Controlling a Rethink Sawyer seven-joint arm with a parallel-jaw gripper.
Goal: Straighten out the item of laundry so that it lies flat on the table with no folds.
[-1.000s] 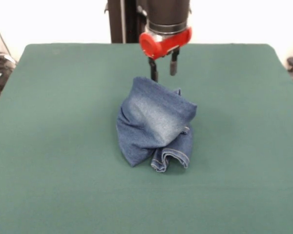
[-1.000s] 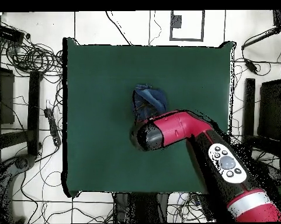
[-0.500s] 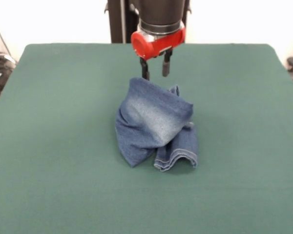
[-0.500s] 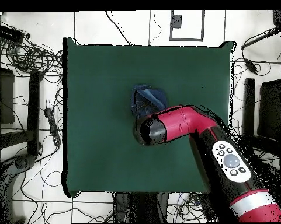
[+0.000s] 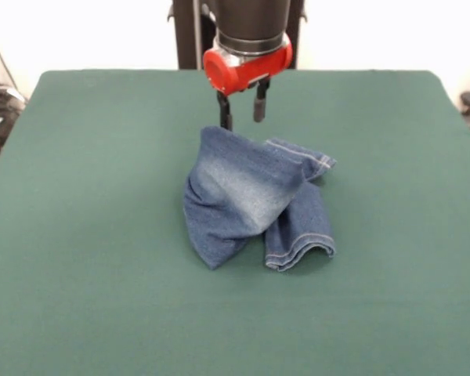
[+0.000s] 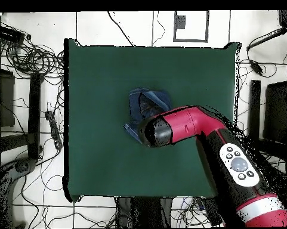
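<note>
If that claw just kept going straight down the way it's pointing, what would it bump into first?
Most likely the jeans. The gripper points down with its fingers apart, right at the raised far edge of the bunched denim. Depth is hard to judge; it could slip just behind and meet the green table.

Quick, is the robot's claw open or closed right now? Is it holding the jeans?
End effector: open, its two fingers apart, just above the far top edge of the bunched-up jeans; it is not holding the cloth.
</note>
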